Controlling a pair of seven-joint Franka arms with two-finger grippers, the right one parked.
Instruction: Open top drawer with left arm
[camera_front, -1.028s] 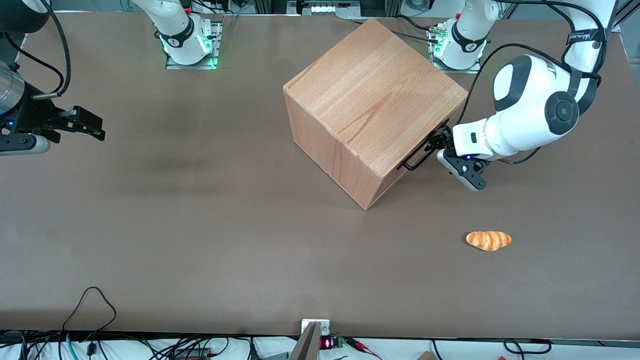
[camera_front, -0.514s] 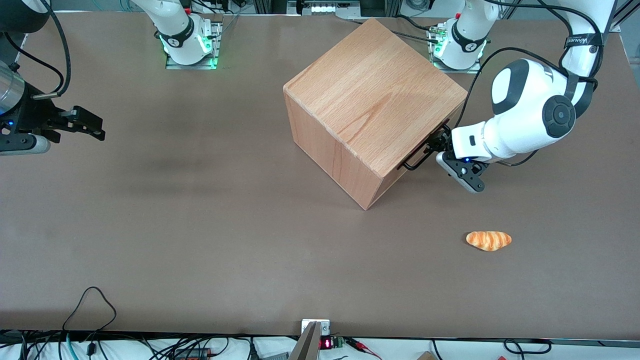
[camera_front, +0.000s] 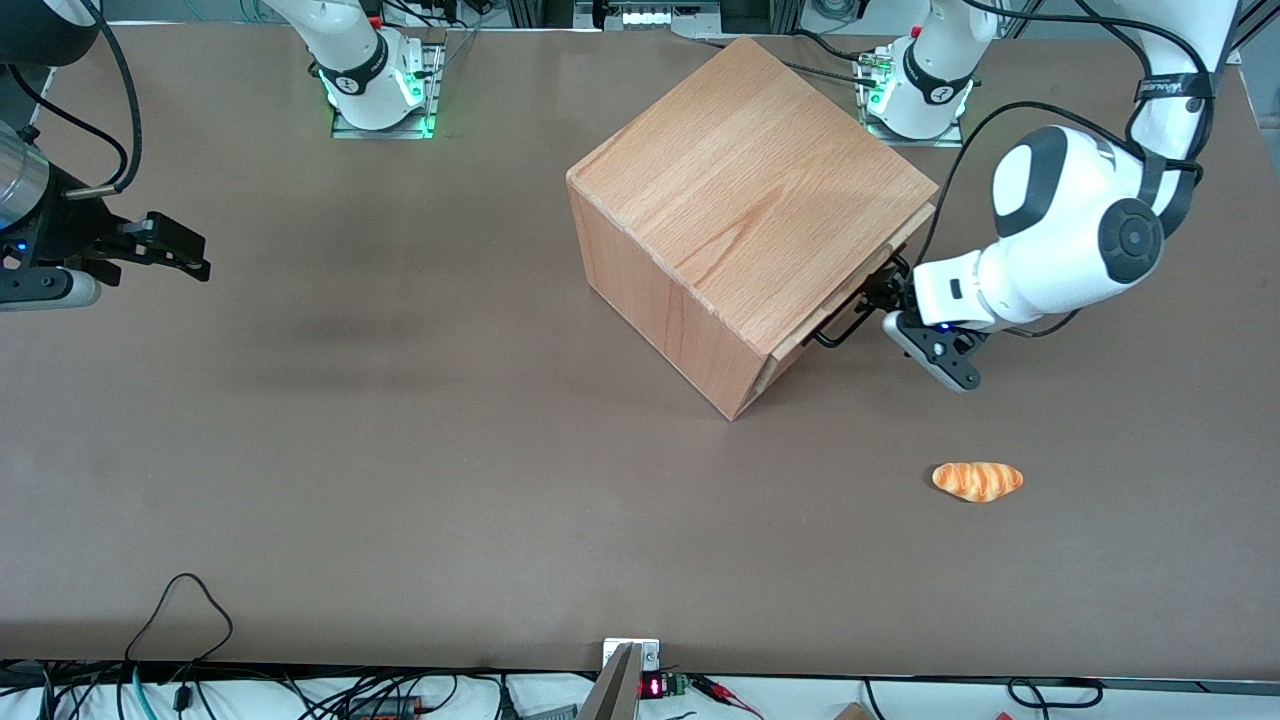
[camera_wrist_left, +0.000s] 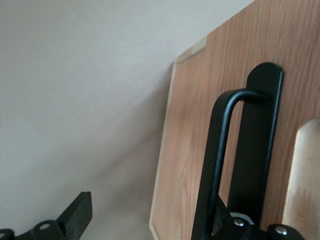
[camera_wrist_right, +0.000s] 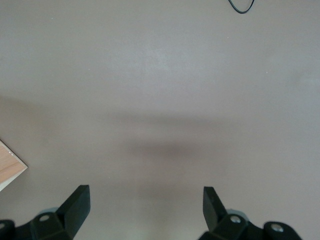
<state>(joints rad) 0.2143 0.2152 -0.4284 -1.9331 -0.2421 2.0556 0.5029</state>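
The wooden cabinet (camera_front: 750, 190) stands near the middle of the table. Its top drawer (camera_front: 795, 348) sticks out a little, showing as a narrow strip under the cabinet's top edge. The drawer's black wire handle (camera_front: 838, 326) points toward the working arm. The white left arm (camera_front: 1070, 240) reaches in at drawer height. Its gripper (camera_front: 880, 300) is at the handle. In the left wrist view the drawer front (camera_wrist_left: 195, 130) and handle (camera_wrist_left: 220, 150) fill the right half of the frame. The gripper (camera_wrist_left: 155, 217) is open, with one finger (camera_wrist_left: 77, 212) apart from the wood and the other right at the handle.
An orange bread roll (camera_front: 977, 480) lies on the brown table (camera_front: 400, 450), nearer the front camera than the gripper. The two arm bases (camera_front: 915, 90) stand along the table edge farthest from the camera. Cables hang at the nearest edge.
The gripper has shifted slightly away from the cabinet with the handle. The top drawer has slid out a little, and a gap now shows under the cabinet top.
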